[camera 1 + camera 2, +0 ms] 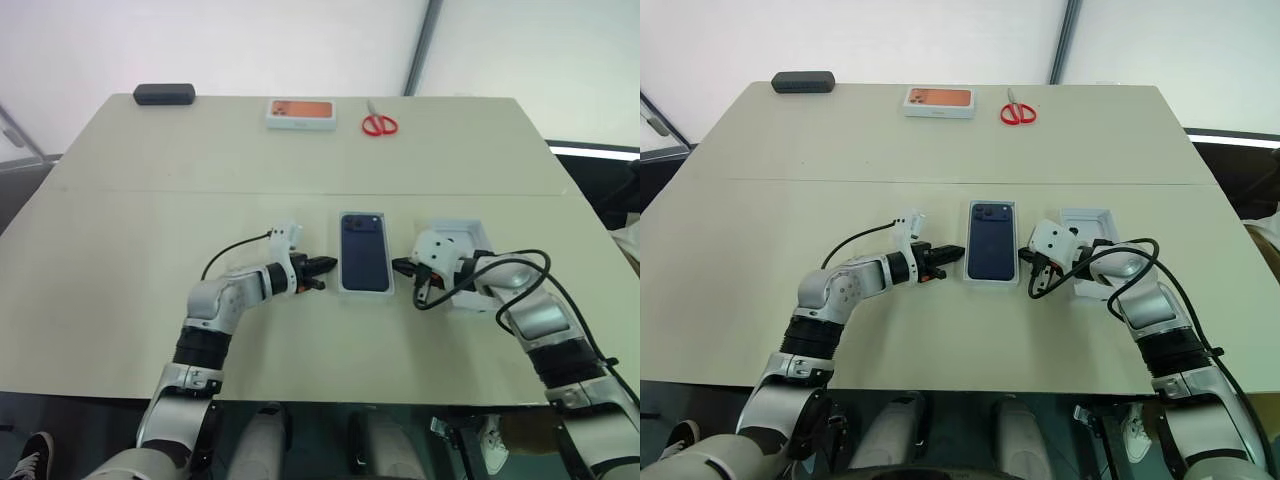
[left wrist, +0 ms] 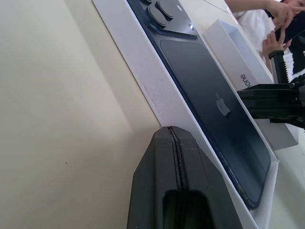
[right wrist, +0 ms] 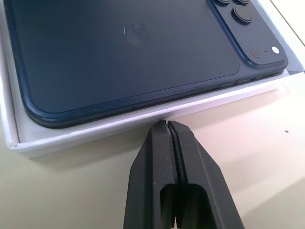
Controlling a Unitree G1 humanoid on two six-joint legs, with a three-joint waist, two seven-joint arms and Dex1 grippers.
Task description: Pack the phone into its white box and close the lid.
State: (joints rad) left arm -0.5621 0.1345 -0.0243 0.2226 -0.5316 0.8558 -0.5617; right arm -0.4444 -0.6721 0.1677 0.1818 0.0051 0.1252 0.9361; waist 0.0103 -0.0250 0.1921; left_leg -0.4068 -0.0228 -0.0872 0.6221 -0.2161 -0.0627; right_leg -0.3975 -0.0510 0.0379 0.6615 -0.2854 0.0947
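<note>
Far edge: black case [image 1: 164, 94], orange-pictured box [image 1: 300, 113] (flat), red scissors [image 1: 379, 124].

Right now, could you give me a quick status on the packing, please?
Left tool and right tool shut, flanking the white box. Phone seated inside. Lid open-side up beside it, under right arm.
</note>
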